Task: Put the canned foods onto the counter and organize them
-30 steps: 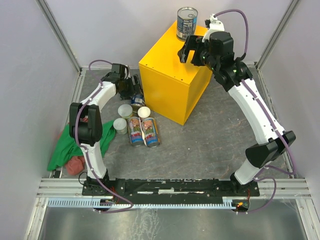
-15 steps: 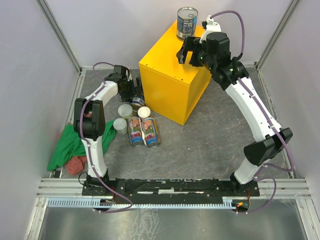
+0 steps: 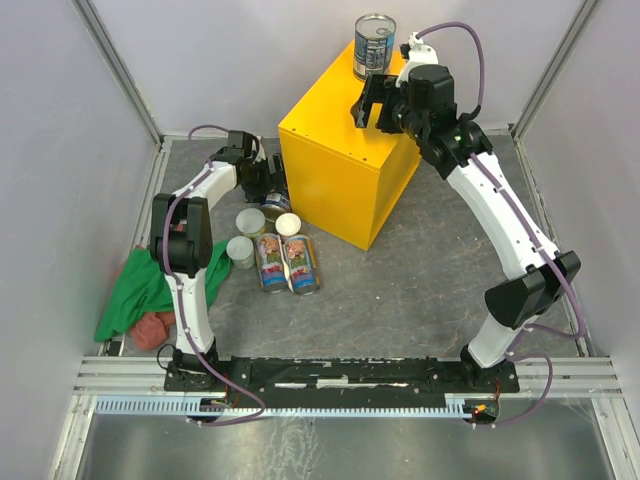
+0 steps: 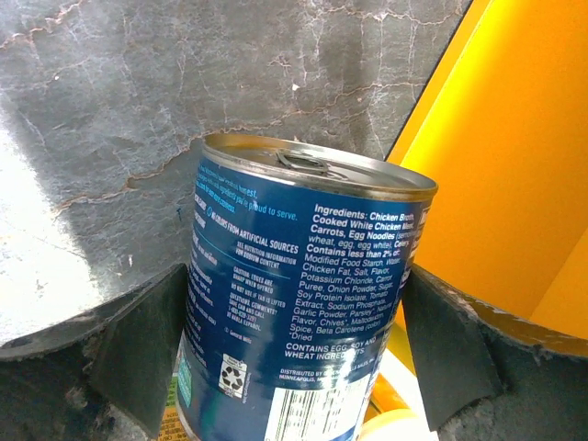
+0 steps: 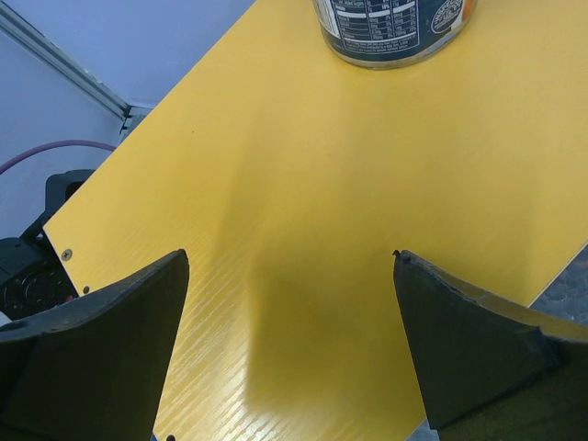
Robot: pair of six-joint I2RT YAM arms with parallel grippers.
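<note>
A wide blue-labelled can (image 4: 303, 303) lies on the grey floor against the yellow counter (image 3: 340, 175). My left gripper (image 4: 296, 272) is open, one finger on each side of this can, with a thin gap showing at the right finger. In the top view that gripper (image 3: 262, 178) is low beside the counter's left face, and the can (image 3: 274, 199) is mostly hidden by it. A second blue can (image 3: 374, 45) stands on the counter's far corner. My right gripper (image 3: 373, 103) hovers open and empty over the counter top (image 5: 303, 165), a little short of that can (image 5: 395, 32).
Two tall colourful cans (image 3: 285, 263) lie side by side on the floor. Three small pale-lidded cans (image 3: 250, 221) (image 3: 288, 224) (image 3: 240, 250) stand just beyond them. A green cloth (image 3: 150, 290) and a red lump (image 3: 152, 328) lie at the left. Walls enclose the floor.
The left gripper's jaws have widened beside the blue floor can and its arm has swung slightly right. The right gripper has crept a little left and further over the counter top.
</note>
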